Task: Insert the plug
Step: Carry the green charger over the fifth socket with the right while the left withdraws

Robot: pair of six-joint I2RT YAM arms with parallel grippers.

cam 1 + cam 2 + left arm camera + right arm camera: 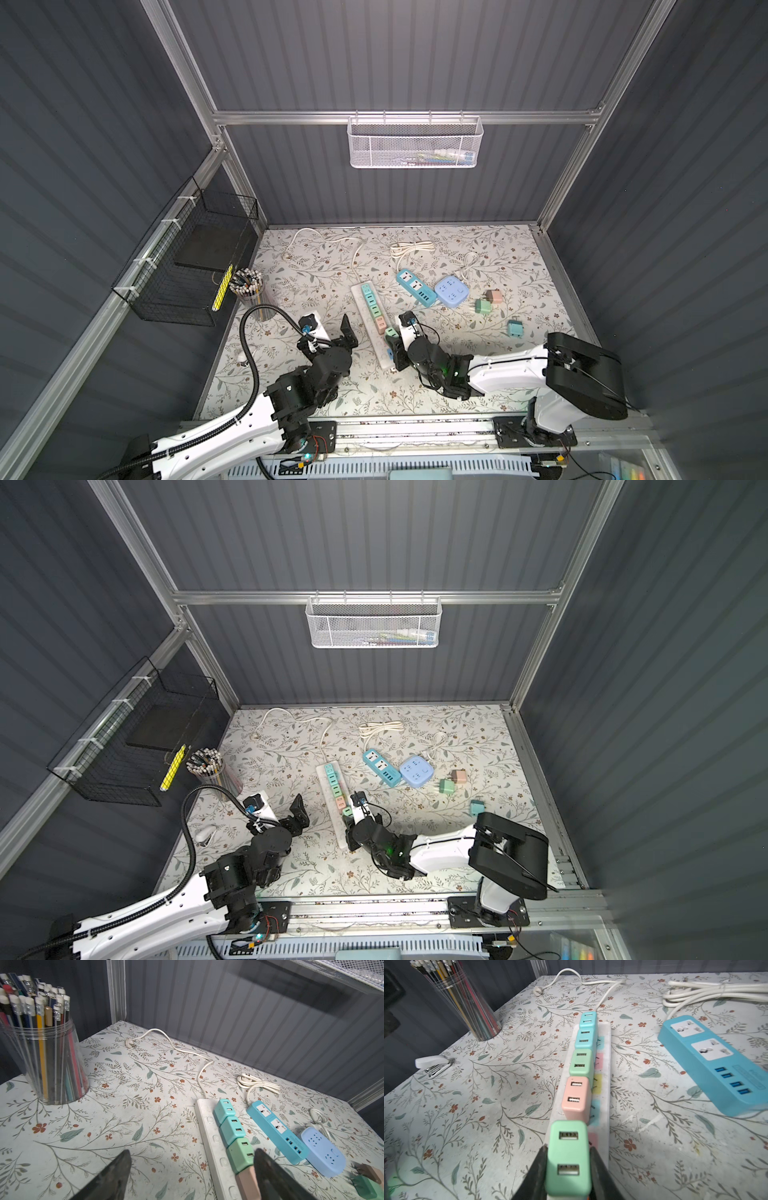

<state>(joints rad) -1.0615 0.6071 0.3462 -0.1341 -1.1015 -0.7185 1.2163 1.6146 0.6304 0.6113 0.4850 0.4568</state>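
A white power strip point(362, 307) lies in the middle of the floral table, and several teal, green and pink plugs stand in a row in it. At the near end of that row, my right gripper point(568, 1148) is shut on a green plug point(568, 1167) with two USB ports. The plug is held upright just over the strip point(604, 1059), in front of a pink plug point(576, 1098). Its prongs are hidden. In both top views this gripper point(392, 337) point(348, 814) is over the strip's near end. My left gripper point(192, 1154) is open and empty, left of the strip point(207, 1126).
A blue power strip point(417, 287) and a light blue socket block point(452, 291) lie right of the white strip. Loose green point(483, 307), pink point(494, 296) and teal point(515, 328) plugs lie further right. A pencil cup point(249, 286) stands at the left, with a stapler point(433, 1065) near it.
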